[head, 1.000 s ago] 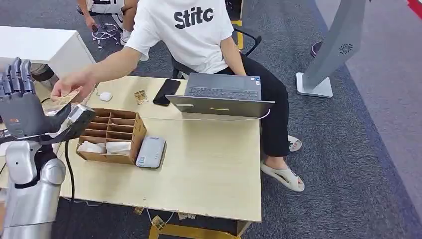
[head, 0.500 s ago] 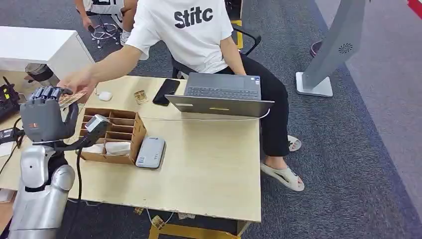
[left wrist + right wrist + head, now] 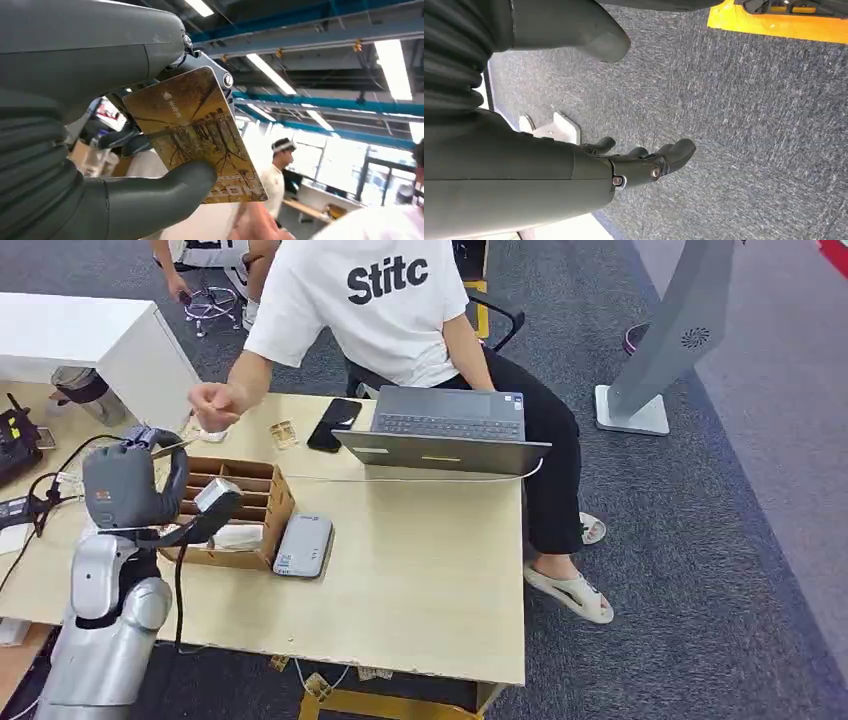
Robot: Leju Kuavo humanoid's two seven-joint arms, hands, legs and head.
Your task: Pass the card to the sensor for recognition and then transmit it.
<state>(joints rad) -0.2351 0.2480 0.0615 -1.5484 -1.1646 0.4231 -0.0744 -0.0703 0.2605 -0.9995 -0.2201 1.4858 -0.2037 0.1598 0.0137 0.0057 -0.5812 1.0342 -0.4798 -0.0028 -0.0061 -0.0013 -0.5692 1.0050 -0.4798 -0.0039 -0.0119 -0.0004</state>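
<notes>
Person's hand (image 3: 215,403) withdrew; left robot hand (image 3: 130,485) now holds card (image 3: 195,132).

Glossy card (image 3: 195,135), matt pale wood table (image 3: 420,580), rough grey carpet (image 3: 749,125).

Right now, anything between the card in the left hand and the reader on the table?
Partly. The left hand holds the card above the far-left end of the wooden organizer. The grey reader lies beyond the organizer's other side, so the card must pass over it.
</notes>
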